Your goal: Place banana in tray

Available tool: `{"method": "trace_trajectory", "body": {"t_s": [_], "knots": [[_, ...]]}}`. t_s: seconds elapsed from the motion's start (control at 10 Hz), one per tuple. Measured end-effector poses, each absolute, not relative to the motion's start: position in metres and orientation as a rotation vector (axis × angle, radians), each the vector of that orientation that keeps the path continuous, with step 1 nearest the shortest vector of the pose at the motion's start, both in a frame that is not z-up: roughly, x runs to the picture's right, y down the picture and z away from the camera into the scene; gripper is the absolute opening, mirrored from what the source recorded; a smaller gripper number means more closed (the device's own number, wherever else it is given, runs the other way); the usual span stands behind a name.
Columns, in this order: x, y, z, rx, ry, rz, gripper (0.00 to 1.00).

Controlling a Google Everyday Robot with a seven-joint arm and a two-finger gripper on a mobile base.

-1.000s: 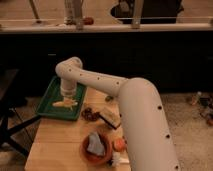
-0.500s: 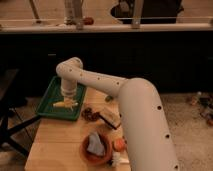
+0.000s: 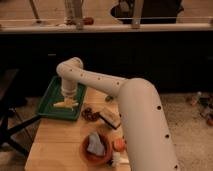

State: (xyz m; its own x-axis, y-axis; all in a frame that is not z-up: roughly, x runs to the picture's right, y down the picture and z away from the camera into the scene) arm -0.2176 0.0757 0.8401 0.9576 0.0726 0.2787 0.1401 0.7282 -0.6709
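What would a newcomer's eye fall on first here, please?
The big white arm fills the right foreground, sweeping up and left over the wooden table. Its end effector is down over the dark green tray at the table's far left corner, right at the pale banana within the tray.

The pale yellow banana (image 3: 60, 105) lies in the dark green tray (image 3: 50, 94) beneath the off-white gripper (image 3: 68, 101), on a light wooden table (image 3: 55, 142) with an orange-brown dish (image 3: 85, 153).
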Motion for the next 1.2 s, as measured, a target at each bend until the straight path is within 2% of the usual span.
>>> {"method": "trace_trajectory", "body": {"t_s": [0.2,0.3,0.5,0.6,0.9,1.1,1.2], "knots": [[-0.2167,0.0761,0.8406,-0.759,-0.295,-0.037,0.25],[-0.2162,0.0764,0.8408,-0.761,-0.294,-0.037,0.35],[-0.2155,0.0762,0.8408,-0.763,-0.292,-0.036,0.44],[-0.2149,0.0760,0.8408,-0.764,-0.291,-0.036,0.45],[-0.2137,0.0767,0.8413,-0.768,-0.288,-0.034,0.42],[-0.2136,0.0779,0.8411,-0.771,-0.288,-0.036,0.30],[-0.2135,0.0789,0.8413,-0.773,-0.288,-0.037,0.28]]}}
